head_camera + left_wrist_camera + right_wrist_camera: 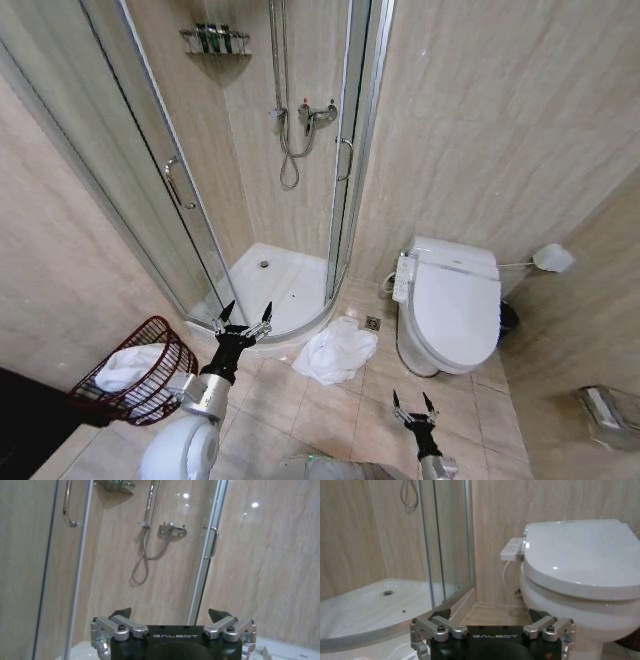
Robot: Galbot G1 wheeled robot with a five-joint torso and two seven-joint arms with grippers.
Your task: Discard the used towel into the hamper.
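A crumpled white towel (pixel 336 351) lies on the tiled floor between the shower base and the toilet. The hamper (pixel 140 372), a round dark red-brown wire basket, stands at the left and holds another white cloth (pixel 128 366). My left gripper (pixel 246 315) is raised between the hamper and the towel, open and holding nothing; in the left wrist view the left gripper (pixel 170 613) points toward the shower wall. My right gripper (pixel 413 403) hovers low near the bottom edge, open and holding nothing, and in the right wrist view the right gripper (pixel 490 613) faces the toilet.
A corner shower stall with glass doors (pixel 180 180) and a white base (pixel 275 285) stands behind the towel. A white toilet (pixel 450 305) with closed lid is at the right. A metal paper holder is on the wall at the far right. Bare tiles (pixel 320 410) stretch ahead of me.
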